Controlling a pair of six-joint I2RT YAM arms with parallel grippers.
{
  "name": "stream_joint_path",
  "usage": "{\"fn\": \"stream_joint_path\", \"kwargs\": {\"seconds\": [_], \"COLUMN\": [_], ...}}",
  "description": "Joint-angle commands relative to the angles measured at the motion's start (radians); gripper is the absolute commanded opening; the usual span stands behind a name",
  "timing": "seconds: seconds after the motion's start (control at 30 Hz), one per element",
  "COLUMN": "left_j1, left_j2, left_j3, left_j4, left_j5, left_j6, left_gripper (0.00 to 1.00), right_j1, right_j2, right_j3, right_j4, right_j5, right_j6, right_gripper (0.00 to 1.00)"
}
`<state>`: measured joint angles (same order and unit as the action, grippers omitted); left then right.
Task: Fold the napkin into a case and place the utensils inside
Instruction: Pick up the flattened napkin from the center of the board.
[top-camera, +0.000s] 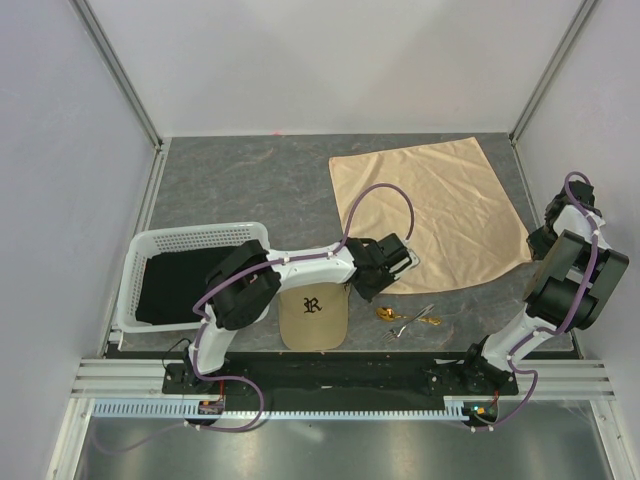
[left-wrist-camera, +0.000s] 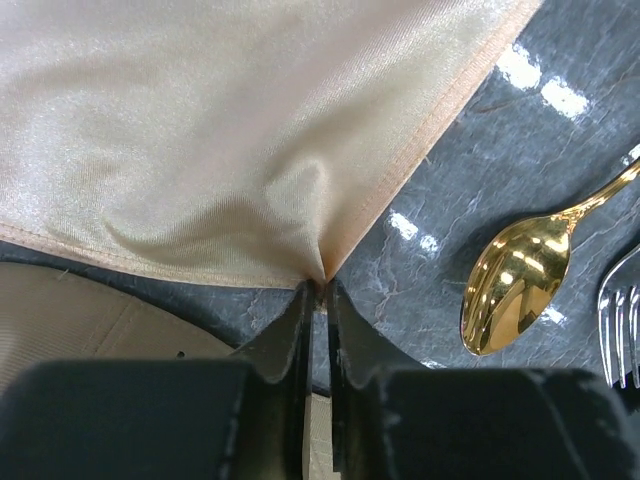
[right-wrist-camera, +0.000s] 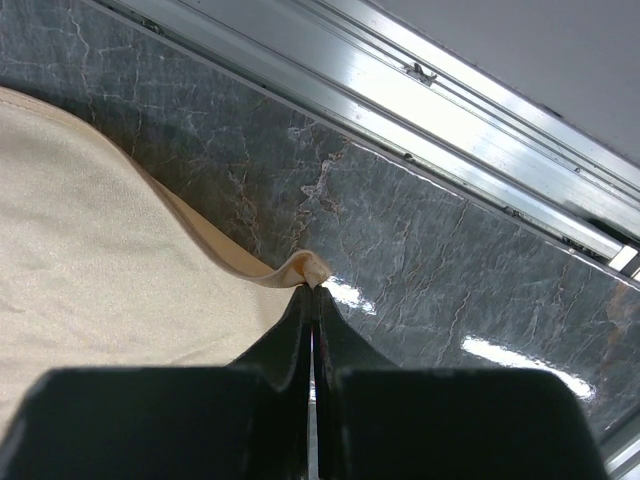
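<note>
The napkin (top-camera: 430, 210) lies flat at the far right of the tabletop (top-camera: 240, 180). The left hand (left-wrist-camera: 320, 287) is closed on its near left corner and the right hand (right-wrist-camera: 314, 290) on its near right corner, near the side rail (right-wrist-camera: 450, 110). The utensils (top-camera: 408, 318) lie apart from its near edge, beside the cap (top-camera: 312, 318). Bare tabletop shows left of the napkin.
</note>
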<state>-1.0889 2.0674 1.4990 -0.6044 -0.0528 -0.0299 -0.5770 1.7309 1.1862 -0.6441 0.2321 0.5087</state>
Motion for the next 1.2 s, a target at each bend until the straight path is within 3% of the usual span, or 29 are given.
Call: {"fn": "stream_joint_path", "kwargs": {"seconds": [0.0,0.03,0.07,0.3,0.53,0.83,1.17], "left_j1": [-0.002,0.000,0.001,0.026,0.055,0.057,0.000], "left_j2": [-0.013,-0.032,-0.039,-0.087,-0.128,-0.236,-0.469], "left_j3": [0.035,0.050,0.056,0.159,0.368,0.598,0.774], "left_j4": [0.003,-0.008,-0.029,-0.133,-0.253,-0.264,-0.218], "left_j5": [-0.013,-0.013,-0.007,-0.022,-0.100,-0.303,-0.314], "left_j6": [0.028,0.027,0.025,0.019,-0.001,0.094,0.199], "left_gripper": [0.09,0.09,0.02,0.02,0.02,0.02,0.02], "right_j1": [0.008,0.015,0.020,0.049,0.048,0.039,-0.006], "right_j2": [-0.040,-0.047,-0.051,-0.117,-0.206,-0.316,-0.548], "right_j3": [0.042,0.047,0.052,0.108,0.254,0.503,0.723], "right_j4": [-0.003,-0.006,-0.008,-0.015,-0.015,0.015,-0.002], "right_j5": [-0.004,-0.007,-0.005,-0.031,-0.057,-0.140,-0.142], "right_j6": [-0.022,-0.024,-0.024,-0.013,-0.025,-0.059,-0.108], "right_gripper": [0.00,0.00,0.00,0.00,0.00,0.00,0.00]}}
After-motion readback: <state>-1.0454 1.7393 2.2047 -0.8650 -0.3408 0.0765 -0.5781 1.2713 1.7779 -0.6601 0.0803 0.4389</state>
